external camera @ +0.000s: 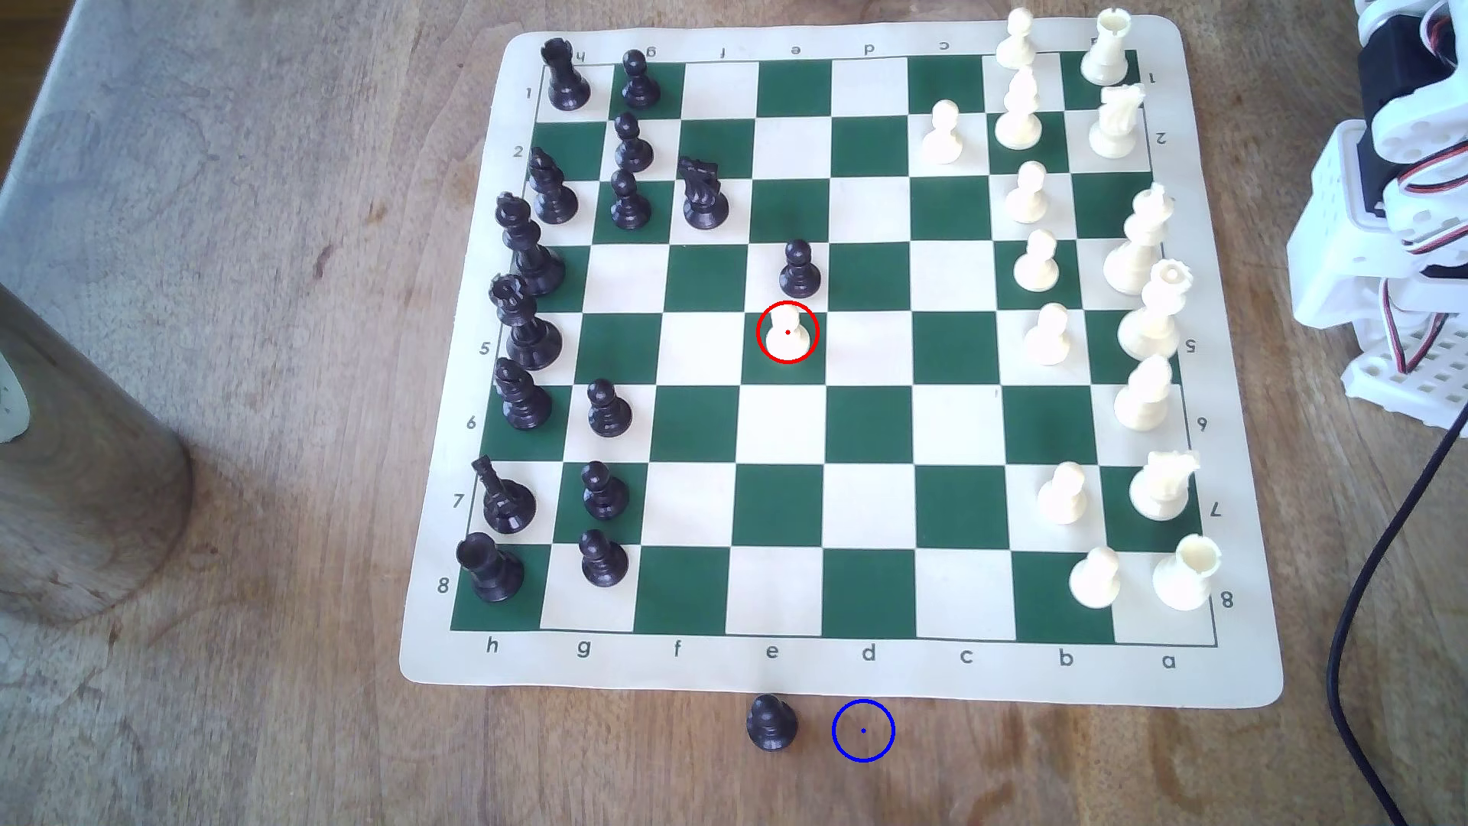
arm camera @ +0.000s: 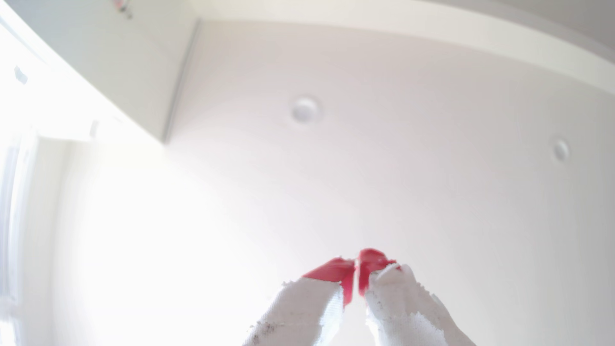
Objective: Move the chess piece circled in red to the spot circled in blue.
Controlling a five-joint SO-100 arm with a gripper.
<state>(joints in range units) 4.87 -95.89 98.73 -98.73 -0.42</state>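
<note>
While the red-tipped white gripper [arm camera: 356, 266] points at the ceiling, seemingly clenched and empty, the small cream-white plastic pawn [external camera: 787, 332] sits far off mid-board; descending, it could topple the black pawn [external camera: 799, 270] just behind.

The arm [external camera: 1398, 198] is showing white plastic parts, black motor blocks and red, black and white wires. The claw [arm camera: 356, 266] is wearing red tips over rough white fingers [arm camera: 299, 312].
</note>
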